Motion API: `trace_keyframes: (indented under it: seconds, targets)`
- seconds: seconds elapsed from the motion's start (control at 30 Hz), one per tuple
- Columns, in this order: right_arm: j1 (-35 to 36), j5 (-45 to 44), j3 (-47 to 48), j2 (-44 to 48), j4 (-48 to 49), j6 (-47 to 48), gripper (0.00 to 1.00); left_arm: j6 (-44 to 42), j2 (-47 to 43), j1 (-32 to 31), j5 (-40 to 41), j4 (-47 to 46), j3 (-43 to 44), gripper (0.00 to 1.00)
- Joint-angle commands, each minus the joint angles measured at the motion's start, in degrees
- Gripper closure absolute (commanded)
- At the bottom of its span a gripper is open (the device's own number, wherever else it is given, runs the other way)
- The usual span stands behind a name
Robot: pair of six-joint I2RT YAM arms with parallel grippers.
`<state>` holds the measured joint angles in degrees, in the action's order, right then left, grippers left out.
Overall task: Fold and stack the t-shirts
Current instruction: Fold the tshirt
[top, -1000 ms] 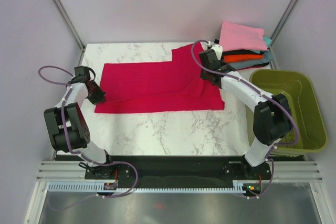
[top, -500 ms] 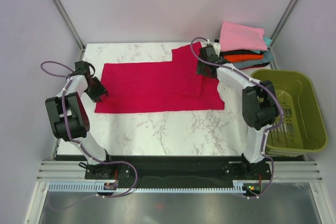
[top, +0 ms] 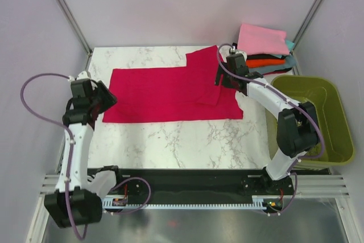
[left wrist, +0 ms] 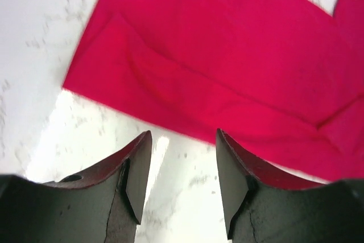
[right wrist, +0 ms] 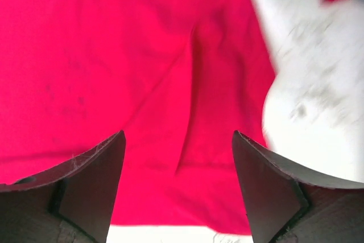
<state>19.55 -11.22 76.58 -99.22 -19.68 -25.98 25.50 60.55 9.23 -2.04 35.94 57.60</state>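
Observation:
A large crimson-red t-shirt lies flat across the marble table, folded into a long band with one sleeve flap at its right end. My left gripper hovers at the shirt's left edge, open and empty; in the left wrist view the gripper has bare marble between its fingers and the red cloth just beyond. My right gripper is open above the shirt's right end, the red cloth under its spread fingers. A stack of folded t-shirts, pink on top of orange, sits at the back right.
An olive-green plastic basket stands at the right edge of the table, beside the right arm. The marble table shows bare in front of the shirt. Metal frame posts rise at the back corners.
Both grippers have opened and let go of the red shirt. The left arm has lifted and drawn back from the shirt's left edge; the right gripper stayed in place.

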Motion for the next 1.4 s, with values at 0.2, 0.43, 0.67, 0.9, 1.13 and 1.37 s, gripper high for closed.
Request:
trace_keyframes:
  seconds: [0.2,0.43,0.67,0.9,1.13,1.37]
  targets:
    - [1.81,8.06,-11.18,-0.71,7.55,-4.87,0.22,-0.53,-24.16,-2.29,-6.74,1.06,-14.45,0.44]
    - [2.77,8.15,-9.87,-3.96,8.96,-6.19,0.26,-1.5,-23.56,-3.87,-7.27,-0.44,-15.15,0.45]
    - [4.44,7.97,-8.81,-6.77,9.4,-7.24,0.28,-1.85,-23.38,-4.05,-7.63,-0.52,-15.15,0.46]
    - [5.23,7.97,-8.02,-7.74,9.84,-7.6,0.31,-1.94,-23.46,-4.49,-7.62,-0.52,-15.15,0.46]
    - [6.11,8.85,-5.56,-9.14,10.01,-7.77,0.42,-2.12,-23.9,-4.58,-7.62,-0.52,-15.24,0.46]
    - [6.73,13.68,3.64,-14.94,10.45,-9.44,0.49,-2.21,-24.17,-4.75,-7.54,-0.7,-15.24,0.46]
